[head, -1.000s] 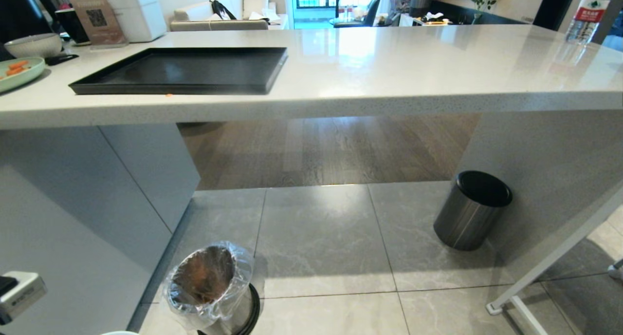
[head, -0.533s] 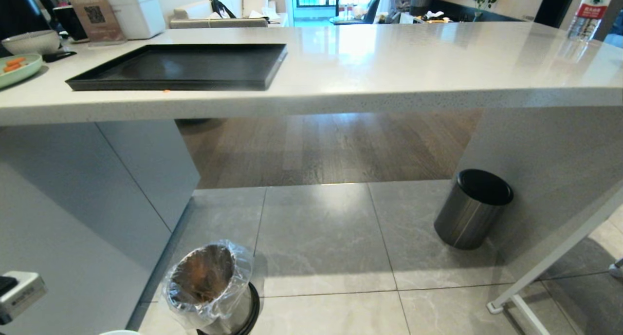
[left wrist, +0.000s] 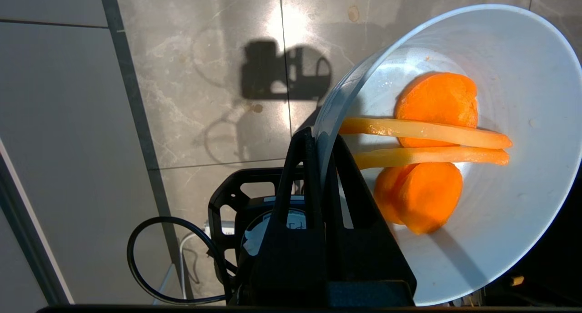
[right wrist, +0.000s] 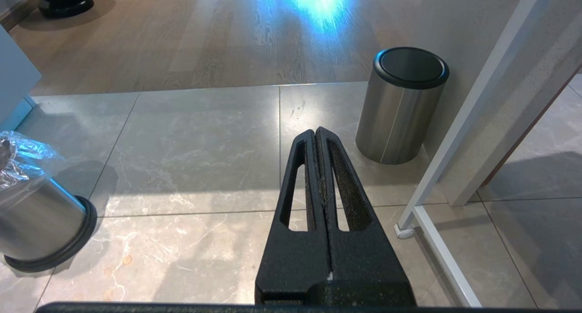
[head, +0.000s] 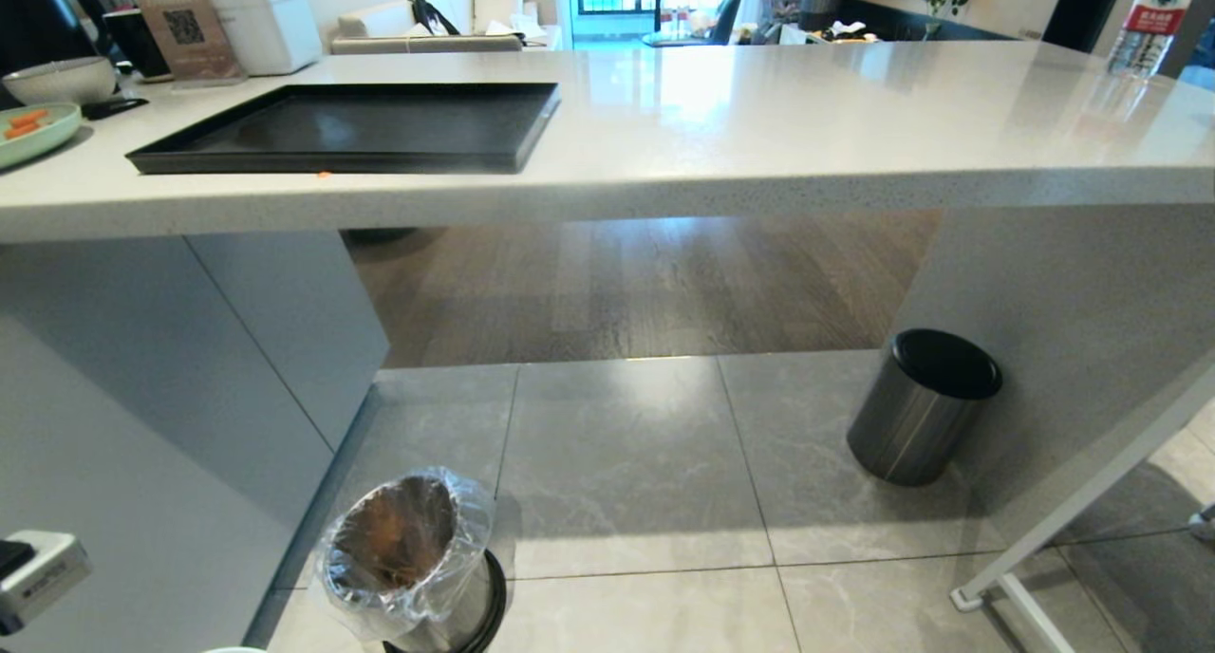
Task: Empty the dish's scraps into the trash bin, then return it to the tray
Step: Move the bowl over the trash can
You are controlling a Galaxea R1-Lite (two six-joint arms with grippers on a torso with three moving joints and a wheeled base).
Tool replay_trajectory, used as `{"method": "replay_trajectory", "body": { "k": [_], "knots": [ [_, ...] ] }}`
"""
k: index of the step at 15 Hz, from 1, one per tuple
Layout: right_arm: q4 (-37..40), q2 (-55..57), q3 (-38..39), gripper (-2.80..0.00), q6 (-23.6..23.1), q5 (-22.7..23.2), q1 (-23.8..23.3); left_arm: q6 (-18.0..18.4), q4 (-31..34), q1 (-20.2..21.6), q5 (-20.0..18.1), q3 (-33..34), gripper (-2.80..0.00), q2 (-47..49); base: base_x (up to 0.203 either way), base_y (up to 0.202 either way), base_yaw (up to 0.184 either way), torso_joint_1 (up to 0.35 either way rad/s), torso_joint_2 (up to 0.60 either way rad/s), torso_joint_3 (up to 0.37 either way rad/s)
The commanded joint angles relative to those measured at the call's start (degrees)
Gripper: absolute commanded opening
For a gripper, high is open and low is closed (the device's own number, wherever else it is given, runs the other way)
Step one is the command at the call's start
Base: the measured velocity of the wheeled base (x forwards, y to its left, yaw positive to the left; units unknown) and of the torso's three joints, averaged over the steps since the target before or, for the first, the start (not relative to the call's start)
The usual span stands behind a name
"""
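My left gripper [left wrist: 320, 140] is shut on the rim of the dish [left wrist: 500, 240], a glossy white bowl held over the floor tiles. The scraps lie inside it: orange slices [left wrist: 436, 99] and two pale yellow sticks [left wrist: 427, 131]. In the head view only a sliver of the dish's rim [head: 233, 649] shows at the bottom edge, left of the trash bin [head: 408, 558], a shiny metal bin with a clear liner. The trash bin [right wrist: 32, 217] also appears in the right wrist view. The black tray [head: 351, 126] lies empty on the counter. My right gripper [right wrist: 315, 132] hangs shut and empty above the floor.
A dark-grey bin with a black top [head: 921, 406] stands under the counter [head: 759, 131] on the right, beside a white frame leg [head: 1044, 549]. A pale-green plate [head: 33, 131] and a grey bowl [head: 62, 79] sit left of the tray. A grey cabinet [head: 142, 397] rises at the left.
The whole head view has shifted slightly, with the counter and tray now a little higher in the picture. The camera moved; nothing in the scene did.
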Motion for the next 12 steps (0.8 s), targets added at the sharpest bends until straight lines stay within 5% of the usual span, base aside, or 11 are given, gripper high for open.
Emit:
{"method": "replay_trajectory", "body": {
  "k": [1, 12],
  "knots": [
    [0.0, 0.0, -0.1, -2.8, 0.0, 0.0, 0.0, 0.0, 0.3, 0.0, 0.0, 0.4, -2.8, -0.2, 0.0, 0.0, 0.0, 0.0, 0.0, 0.0],
    [0.0, 0.0, 0.0, -2.8, 0.0, 0.0, 0.0, 0.0, 0.3, -0.4, 0.1, 1.1, -2.8, 0.0, 0.0, 0.0, 0.0, 0.0, 0.0, 0.0]
  ]
}}
